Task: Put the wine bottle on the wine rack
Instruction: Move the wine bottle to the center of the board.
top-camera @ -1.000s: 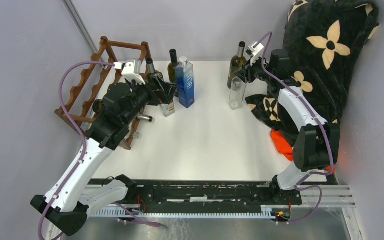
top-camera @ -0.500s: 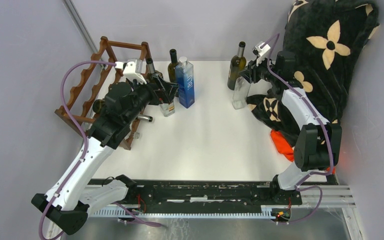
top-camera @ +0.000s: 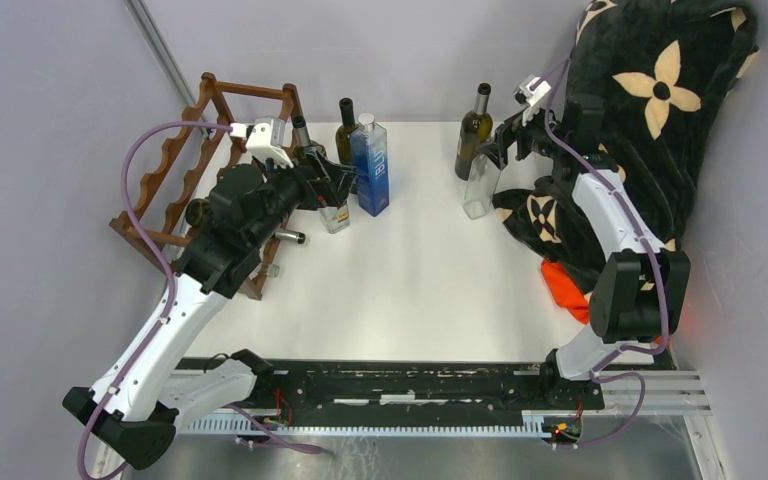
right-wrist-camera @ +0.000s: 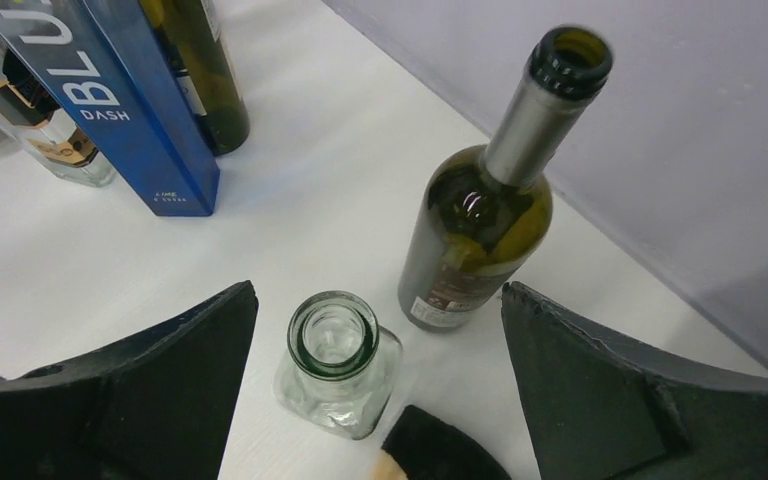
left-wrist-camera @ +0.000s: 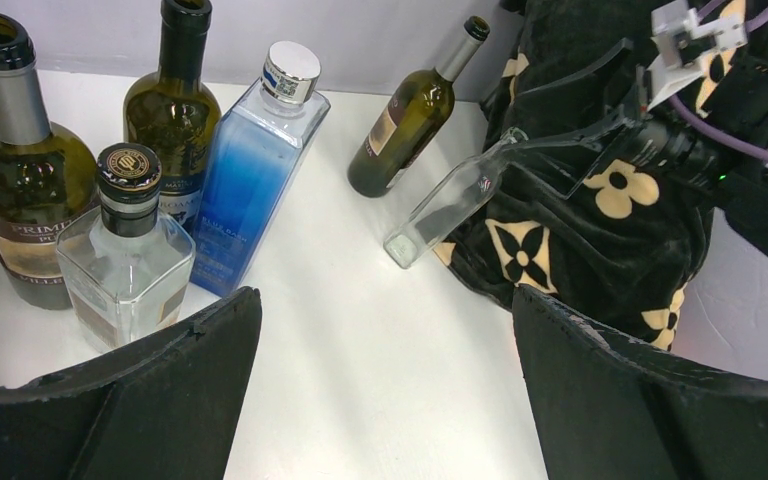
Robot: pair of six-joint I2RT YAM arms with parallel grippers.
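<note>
Containers:
- wine bottle [right-wrist-camera: 475, 225], dark green glass, mouth uncorked; fill level could not be read through the glass.
- clear bottle [right-wrist-camera: 338, 365], uncapped and see-through, looked empty.
- blue bottle [left-wrist-camera: 255, 170], silver cap on.
- square bottle [left-wrist-camera: 125, 265], black cap on, clear glass, no liquid visible.
- two more dark bottles [left-wrist-camera: 173, 100], one open-mouthed at the left edge of the left wrist view; contents not readable.
- wine rack [top-camera: 175, 175], upper left of the top view. The left arm covered most of it, so what lay in it could not be made out.

The wine bottle stood on the white table [top-camera: 410, 270] at upper centre-right of the top view, well apart from the rack. It was upright with its long axis vertical and its neck pointing up. The clear bottle stood just beside it on the lower side, next to the black flowered blanket [top-camera: 660, 90].

Left gripper [left-wrist-camera: 385, 295]: jaws spread wide with nothing between them. It sat close to the square bottle and the blue bottle, left of centre in the top view.

Right gripper [top-camera: 505, 150]: jaws spread wide, gripping nothing. In the right wrist view the clear bottle's mouth lay between the fingers with a gap on either side. The wine bottle was just outside that span, toward the upper right.
</note>
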